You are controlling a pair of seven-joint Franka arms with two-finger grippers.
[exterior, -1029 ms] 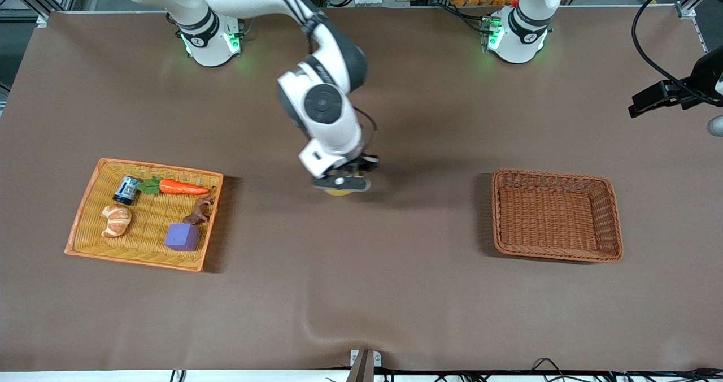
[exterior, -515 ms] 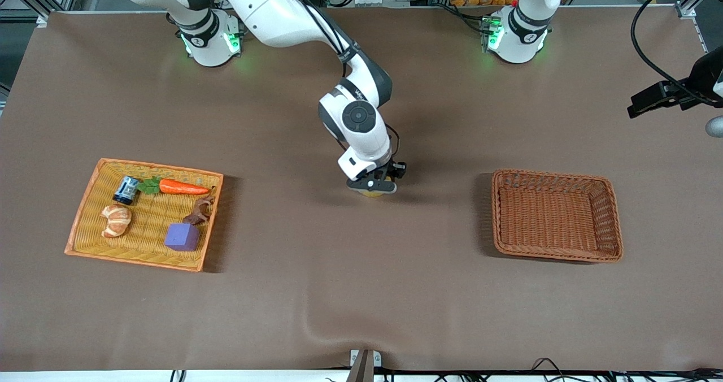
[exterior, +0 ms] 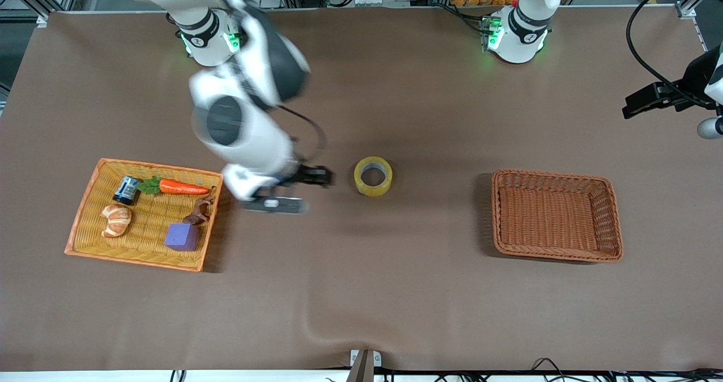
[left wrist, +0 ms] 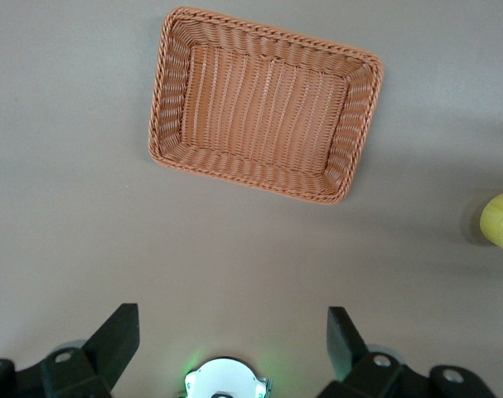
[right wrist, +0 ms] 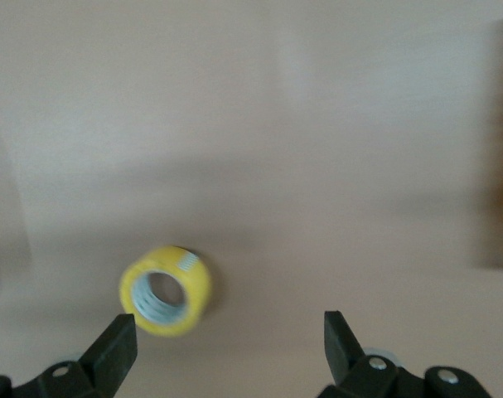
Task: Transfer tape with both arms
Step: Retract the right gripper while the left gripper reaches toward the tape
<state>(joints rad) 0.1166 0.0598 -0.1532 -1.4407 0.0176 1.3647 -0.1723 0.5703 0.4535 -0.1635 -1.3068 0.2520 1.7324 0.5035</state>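
The tape [exterior: 373,176], a yellowish ring with a grey-white core, lies alone on the brown table about midway between the tray and the basket. My right gripper [exterior: 275,204] is open and empty, up in the air over the bare table between the tape and the tray. In the right wrist view the tape [right wrist: 166,290] lies just off one fingertip of the open right gripper [right wrist: 230,344]. My left gripper [exterior: 649,100] waits open and empty high over the left arm's end of the table. The left wrist view shows its spread jaws [left wrist: 232,336] and the tape [left wrist: 501,221] at the frame's edge.
An empty brown wicker basket [exterior: 615,224] stands toward the left arm's end; it also shows in the left wrist view [left wrist: 251,178]. An orange woven tray [exterior: 85,224] toward the right arm's end holds a carrot [exterior: 183,187], purple cube [exterior: 181,237], croissant toy [exterior: 116,220] and small can [exterior: 126,190].
The right gripper carried the tape to the table's middle, let it go there, and has swung away toward the tray. The left gripper has barely shifted.
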